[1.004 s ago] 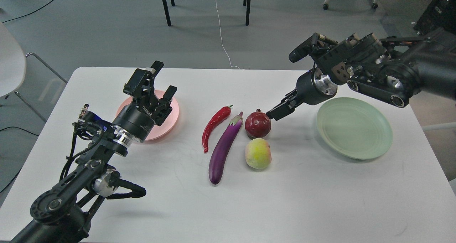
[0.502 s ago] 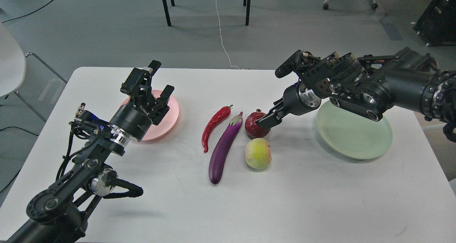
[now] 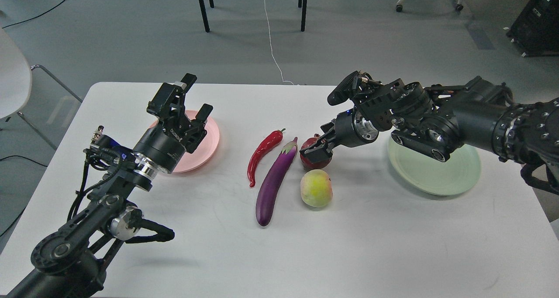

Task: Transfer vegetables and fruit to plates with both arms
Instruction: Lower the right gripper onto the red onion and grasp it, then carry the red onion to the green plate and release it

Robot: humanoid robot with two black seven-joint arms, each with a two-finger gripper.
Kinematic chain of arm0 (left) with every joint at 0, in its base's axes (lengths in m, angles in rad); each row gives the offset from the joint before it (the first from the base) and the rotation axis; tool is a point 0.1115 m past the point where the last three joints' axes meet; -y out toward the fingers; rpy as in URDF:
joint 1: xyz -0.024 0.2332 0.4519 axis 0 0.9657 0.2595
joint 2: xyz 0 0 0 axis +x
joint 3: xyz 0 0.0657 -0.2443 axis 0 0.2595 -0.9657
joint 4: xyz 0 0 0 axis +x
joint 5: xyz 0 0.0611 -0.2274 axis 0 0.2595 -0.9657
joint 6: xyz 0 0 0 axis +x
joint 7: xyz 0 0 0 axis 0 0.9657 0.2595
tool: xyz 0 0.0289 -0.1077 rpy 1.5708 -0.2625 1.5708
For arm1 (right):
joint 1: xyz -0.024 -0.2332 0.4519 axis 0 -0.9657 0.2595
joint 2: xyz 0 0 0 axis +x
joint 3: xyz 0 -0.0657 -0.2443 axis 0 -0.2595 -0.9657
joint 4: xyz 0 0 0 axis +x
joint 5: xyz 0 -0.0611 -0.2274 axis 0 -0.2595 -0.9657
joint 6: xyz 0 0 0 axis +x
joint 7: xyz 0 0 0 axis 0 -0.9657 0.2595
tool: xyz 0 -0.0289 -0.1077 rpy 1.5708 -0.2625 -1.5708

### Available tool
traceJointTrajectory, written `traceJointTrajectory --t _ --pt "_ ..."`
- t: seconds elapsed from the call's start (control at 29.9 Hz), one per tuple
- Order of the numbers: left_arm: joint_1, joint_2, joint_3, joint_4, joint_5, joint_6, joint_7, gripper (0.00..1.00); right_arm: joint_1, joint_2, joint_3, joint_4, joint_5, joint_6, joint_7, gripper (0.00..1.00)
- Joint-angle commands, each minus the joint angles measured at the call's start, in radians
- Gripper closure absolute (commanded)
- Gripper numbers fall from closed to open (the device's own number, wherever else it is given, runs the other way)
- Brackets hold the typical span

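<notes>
Two black arms reach over a white table (image 3: 371, 245). On the left, the left gripper (image 3: 192, 98) hangs above the pink plate (image 3: 209, 145) with its fingers spread apart and nothing between them; the plate lies bare near the table's left side. Toward the middle lie four pieces of produce close together: the red chili (image 3: 262, 154) farthest left, the purple eggplant (image 3: 276, 182) just beside it, then the pomegranate (image 3: 315, 158) with the yellow-green fruit (image 3: 316, 188) just in front of it. The right gripper (image 3: 315, 148) is down at the pomegranate, its fingers spread on either side of the top; whether they press on it I cannot tell. Farther right, the green plate (image 3: 436, 178) lies partly hidden under the right arm.
</notes>
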Motion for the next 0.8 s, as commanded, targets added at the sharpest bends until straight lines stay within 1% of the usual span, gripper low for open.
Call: traceJointTrajectory --t 0.0,0.27,0.4,0.54,0.6,0.64,0.7,0.77 --pt "0.0 0.005 -0.003 0.0 0.0 -0.001 -0.006 0.02 -0.016 0.01 -0.001 -0.019 -0.002 -0.007 0.0 0.02" --pt "0.0 0.006 -0.005 0.0 0.0 -0.004 -0.006 0.02 -0.046 0.029 -0.002 -0.05 -0.002 -0.007 0.0 0.05" --pt "0.0 0.006 -0.006 -0.001 0.0 -0.004 -0.006 0.02 -0.046 0.03 -0.044 -0.059 -0.002 -0.026 0.0 0.1" --pt "0.0 0.009 -0.005 -0.001 0.0 -0.004 -0.012 0.02 -0.05 0.03 -0.071 -0.07 -0.002 -0.055 0.0 0.27" --pt "0.0 0.009 -0.008 -0.001 0.0 -0.004 -0.014 0.02 -0.05 0.029 -0.073 -0.068 -0.002 -0.056 0.0 0.38" --pt "0.0 0.011 -0.008 -0.001 0.0 -0.004 -0.014 0.02 -0.048 0.029 -0.073 -0.068 -0.002 -0.056 0.0 0.42" --pt "-0.001 0.009 -0.008 -0.001 0.0 -0.004 -0.012 0.02 -0.045 0.026 -0.071 -0.065 0.0 -0.059 0.0 0.46" --pt "-0.003 0.009 -0.008 -0.001 0.0 -0.004 -0.012 0.02 -0.036 0.02 -0.07 -0.06 0.001 -0.059 0.0 0.46"
